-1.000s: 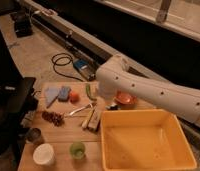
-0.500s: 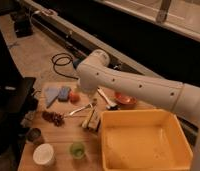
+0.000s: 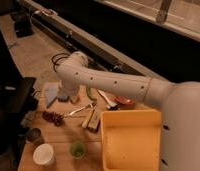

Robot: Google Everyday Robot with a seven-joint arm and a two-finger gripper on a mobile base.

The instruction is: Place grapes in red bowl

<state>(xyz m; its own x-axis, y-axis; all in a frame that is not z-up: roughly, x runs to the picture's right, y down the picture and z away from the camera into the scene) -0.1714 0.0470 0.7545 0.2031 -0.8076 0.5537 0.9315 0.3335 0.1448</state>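
Nothing is done yet. The grapes (image 3: 53, 118) lie on the desk (image 3: 60, 139), well left of the tub (image 3: 130, 142), and the bowl (image 3: 125, 102) sits just behind the tub's far rim. The gripper (image 3: 68, 94) hangs left of the tub, beyond the grapes (how wide it stands, I cannot tell). Pick, carry and drop are all left. Counted: one bunch, one bowl, one tub, one green cup (image 3: 77, 149), one white cup (image 3: 43, 154) — both cups left of the tub.

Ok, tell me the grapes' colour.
The grapes are dark reddish-purple, seen in the camera view; the gripper hangs just beyond them.
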